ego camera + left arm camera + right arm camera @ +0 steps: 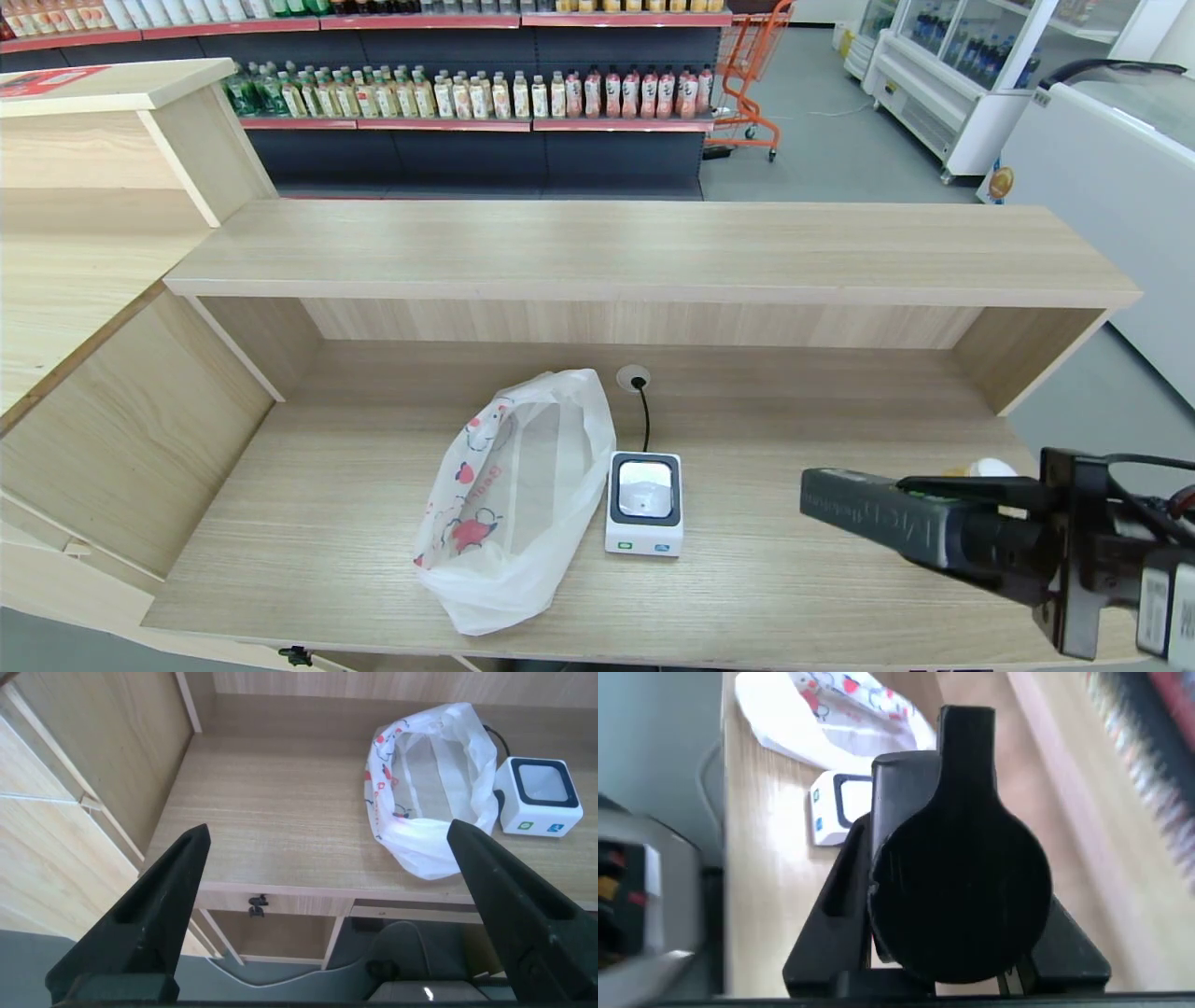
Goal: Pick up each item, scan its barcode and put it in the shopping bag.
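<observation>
Right gripper (938, 523) is clamping dark grey bar-shaped item (854, 509), long axis pointing 9 o'clock toward white boxy barcode scanner (644, 504).

Left fingers (154, 915) black, wedge-shaped; right wrist (1083, 551) black, cables (1144, 460) looped.

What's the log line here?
right pincer: shut on dark item, held right of scanner | left pincer: open | bag: beside scanner, on counter

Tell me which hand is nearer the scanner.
Right. The right hand, holding a dark item, is over the counter right of the scanner; the left hand is off the counter's front edge, past the bag.
</observation>
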